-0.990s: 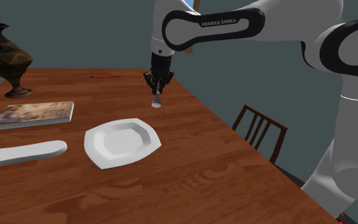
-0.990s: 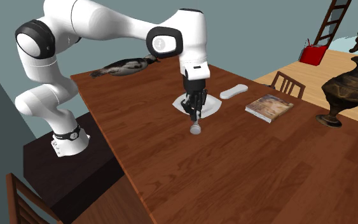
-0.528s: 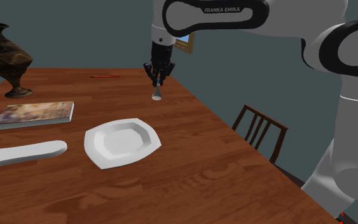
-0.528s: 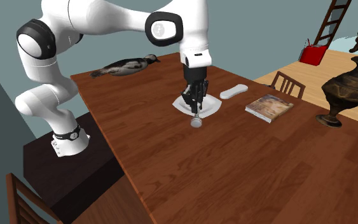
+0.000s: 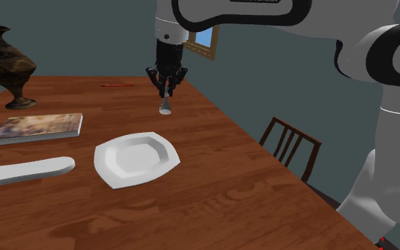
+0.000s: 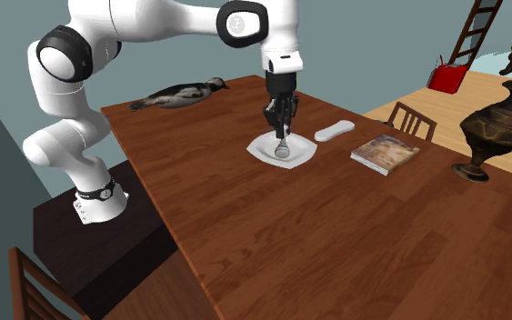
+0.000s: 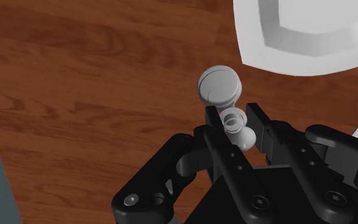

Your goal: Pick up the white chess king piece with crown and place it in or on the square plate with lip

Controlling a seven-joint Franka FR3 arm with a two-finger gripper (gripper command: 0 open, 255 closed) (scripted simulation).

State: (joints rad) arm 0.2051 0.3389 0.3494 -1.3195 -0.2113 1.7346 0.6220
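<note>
The small pale grey chess king with a round base (image 5: 165, 108) hangs base-down in the air above the brown wooden table (image 5: 248, 192). Its upper part is pinched in the all-black gripper (image 5: 165, 91), which points straight down. In the wrist view the two fingers (image 7: 213, 122) are closed tight against the piece on either side. There its round base shows against bare wood, with a corner of the plate close beside it.

In the shoulder view the white square plate with a raised lip (image 5: 106, 167) lies flat on the table at seven o'clock from the king. A flat book with a mottled cover (image 5: 37, 128) lies at nine o'clock from the king. A dark bronze-coloured vase (image 5: 5, 60) stands at eleven o'clock from the book. A long white rounded object (image 5: 20, 172) lies at nine o'clock from the plate. In the second exterior view a grey and black bird figure (image 6: 176, 94) lies at ten o'clock from the plate.
</note>
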